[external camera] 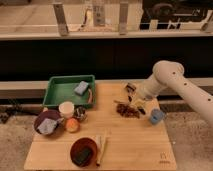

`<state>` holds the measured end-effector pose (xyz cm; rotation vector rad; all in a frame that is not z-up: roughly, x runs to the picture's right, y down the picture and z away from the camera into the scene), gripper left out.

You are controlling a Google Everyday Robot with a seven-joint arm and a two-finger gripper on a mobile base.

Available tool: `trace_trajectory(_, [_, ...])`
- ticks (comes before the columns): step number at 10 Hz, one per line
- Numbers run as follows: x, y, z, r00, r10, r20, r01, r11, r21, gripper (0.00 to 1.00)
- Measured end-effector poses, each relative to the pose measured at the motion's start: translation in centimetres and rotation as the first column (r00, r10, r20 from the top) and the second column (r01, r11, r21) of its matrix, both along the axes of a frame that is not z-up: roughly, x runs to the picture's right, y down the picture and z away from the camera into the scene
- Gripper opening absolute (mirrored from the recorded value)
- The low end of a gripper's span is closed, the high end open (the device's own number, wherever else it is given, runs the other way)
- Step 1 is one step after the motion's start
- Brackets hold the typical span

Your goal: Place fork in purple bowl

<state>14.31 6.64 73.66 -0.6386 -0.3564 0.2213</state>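
Observation:
The purple bowl (47, 122) sits at the table's front left with a pale grey object inside it. My gripper (133, 98) hangs from the white arm (167, 77) over the middle right of the table. It is just above a dark brown clump (128, 110). I cannot make out the fork; no thin silvery utensil shows clearly, and the spot under the gripper is partly hidden. The gripper is well to the right of the purple bowl.
A green tray (60, 92) holding a blue-grey sponge (81, 88) stands at the back left. A white cup (66, 108), a small metal cup (80, 114) and an orange fruit (73, 125) stand beside the purple bowl. A reddish-brown bowl (83, 151) and wooden sticks (101, 146) lie at the front. A blue cup (156, 117) stands at the right.

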Motion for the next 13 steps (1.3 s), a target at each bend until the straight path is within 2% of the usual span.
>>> trace_trajectory(2, [-4.2,-0.2,-1.6,0.997,-0.067,0.049,0.065,0.9971,0.04,0.0])
trace_trajectory(4, [-9.8,-0.2,-3.5,0.984,-0.147,0.102,0.138,0.9867,0.085,0.0])
trace_trajectory(5, [-12.2,-0.2,-4.3,0.975,-0.183,0.125,0.17,0.9797,0.106,0.0])
trace_trajectory(7, [-17.5,0.2,-6.0,0.947,-0.268,0.178,0.244,0.9586,0.147,0.0])
trace_trajectory(9, [-22.4,0.7,-7.2,0.906,-0.35,0.237,0.312,0.9325,0.181,0.0])
trace_trajectory(11, [-27.7,1.4,-8.5,0.847,-0.44,0.298,0.384,0.8946,0.229,0.0])
trace_trajectory(13, [-32.5,2.2,-9.6,0.78,-0.517,0.352,0.436,0.8531,0.287,0.0])
